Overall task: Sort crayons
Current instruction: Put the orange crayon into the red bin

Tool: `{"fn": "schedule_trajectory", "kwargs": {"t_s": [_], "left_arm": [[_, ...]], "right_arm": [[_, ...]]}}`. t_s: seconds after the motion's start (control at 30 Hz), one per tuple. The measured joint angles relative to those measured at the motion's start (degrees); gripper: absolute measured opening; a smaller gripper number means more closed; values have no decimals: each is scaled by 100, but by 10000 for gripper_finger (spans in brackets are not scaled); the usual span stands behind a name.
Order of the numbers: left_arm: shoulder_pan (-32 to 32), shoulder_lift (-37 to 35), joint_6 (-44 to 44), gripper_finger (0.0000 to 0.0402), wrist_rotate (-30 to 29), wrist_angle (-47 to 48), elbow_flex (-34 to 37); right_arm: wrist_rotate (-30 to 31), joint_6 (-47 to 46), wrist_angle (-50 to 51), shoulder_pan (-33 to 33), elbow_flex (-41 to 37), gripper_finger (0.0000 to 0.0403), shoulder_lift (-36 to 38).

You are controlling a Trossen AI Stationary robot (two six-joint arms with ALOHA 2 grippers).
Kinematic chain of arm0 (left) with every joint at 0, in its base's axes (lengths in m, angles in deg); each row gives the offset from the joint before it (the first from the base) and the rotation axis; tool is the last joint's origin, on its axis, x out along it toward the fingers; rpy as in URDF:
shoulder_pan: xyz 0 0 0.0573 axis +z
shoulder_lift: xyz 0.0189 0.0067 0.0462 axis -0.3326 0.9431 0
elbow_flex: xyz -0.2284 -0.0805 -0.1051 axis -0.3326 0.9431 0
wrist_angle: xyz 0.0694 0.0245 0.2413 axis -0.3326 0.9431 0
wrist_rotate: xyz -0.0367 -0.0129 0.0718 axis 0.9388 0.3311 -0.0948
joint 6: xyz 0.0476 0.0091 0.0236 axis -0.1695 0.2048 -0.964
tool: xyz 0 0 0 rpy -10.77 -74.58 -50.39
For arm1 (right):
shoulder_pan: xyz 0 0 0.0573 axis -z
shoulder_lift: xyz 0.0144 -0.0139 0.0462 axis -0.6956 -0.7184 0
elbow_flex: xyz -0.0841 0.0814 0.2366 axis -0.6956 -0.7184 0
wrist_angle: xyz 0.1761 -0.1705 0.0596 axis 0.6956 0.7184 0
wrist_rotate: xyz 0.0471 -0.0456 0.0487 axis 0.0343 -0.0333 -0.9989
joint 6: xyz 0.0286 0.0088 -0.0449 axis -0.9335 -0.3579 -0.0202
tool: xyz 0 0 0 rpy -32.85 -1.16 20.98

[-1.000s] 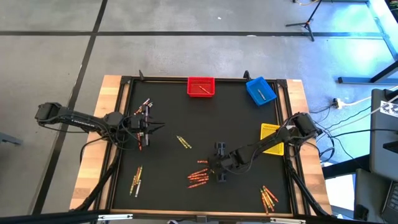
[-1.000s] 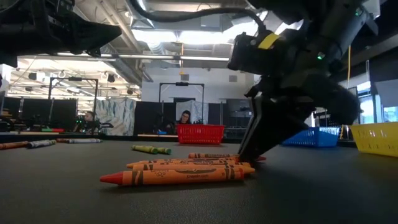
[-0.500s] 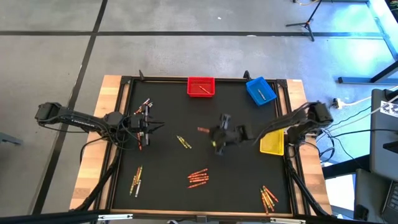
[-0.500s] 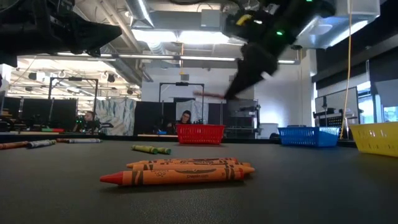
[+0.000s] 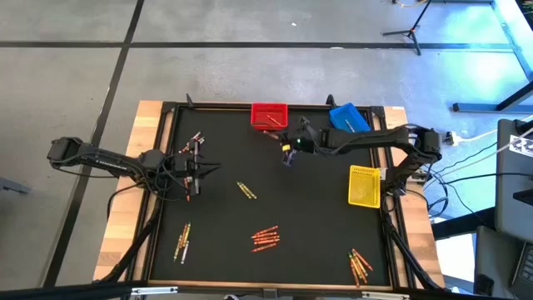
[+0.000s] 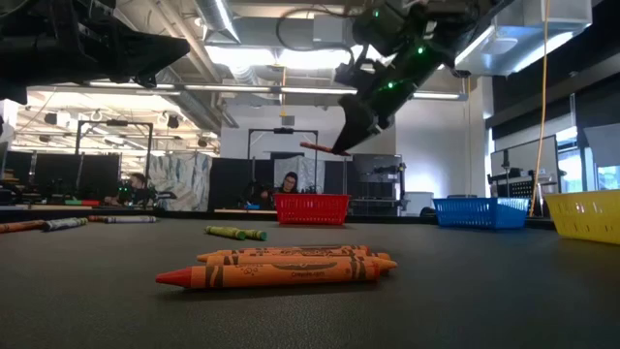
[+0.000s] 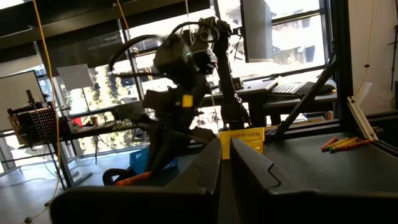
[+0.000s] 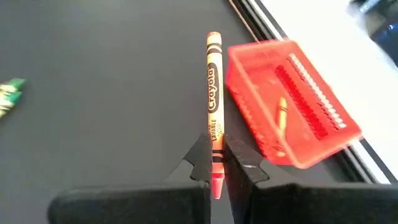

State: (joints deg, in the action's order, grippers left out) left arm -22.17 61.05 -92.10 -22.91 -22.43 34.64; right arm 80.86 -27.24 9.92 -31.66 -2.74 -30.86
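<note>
Black matting covers the worktop (image 5: 275, 179). Left gripper (image 5: 196, 167) waits closed near the left edge. Right gripper (image 5: 287, 150) has risen from the front-centre crayons (image 5: 265, 237), clamping a red crayon (image 8: 214, 158) beside the rear-edge red bin (image 5: 269, 117); release presumably follows.

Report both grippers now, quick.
Left gripper: shut, holding nothing visible.
Right gripper: shut on a red crayon, near the red bin.

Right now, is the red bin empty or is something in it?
Not empty. The red plastic bin holds one yellowish crayon lying on its floor, seen from the right wrist.
</note>
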Motion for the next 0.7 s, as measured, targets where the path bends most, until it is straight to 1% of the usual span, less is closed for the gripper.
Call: {"fn": "schedule_trajectory", "kwargs": {"t_s": [0.17,0.3,0.4,0.5,0.7], "left_arm": [[0,0,0,25,8,0,0],[0,2,0,25,20,1,0],[0,0,0,25,23,2,0],[0,2,-1,25,26,4,4],[-2,2,-2,25,43,6,4]], "right_arm": [[-108,143,-242,478,0,21,-69],[-319,184,-534,769,0,21,-156],[-509,211,-897,942,9,21,-274],[-560,295,-1199,1084,7,21,-442],[-602,463,-1472,1343,4,21,-759]]}}
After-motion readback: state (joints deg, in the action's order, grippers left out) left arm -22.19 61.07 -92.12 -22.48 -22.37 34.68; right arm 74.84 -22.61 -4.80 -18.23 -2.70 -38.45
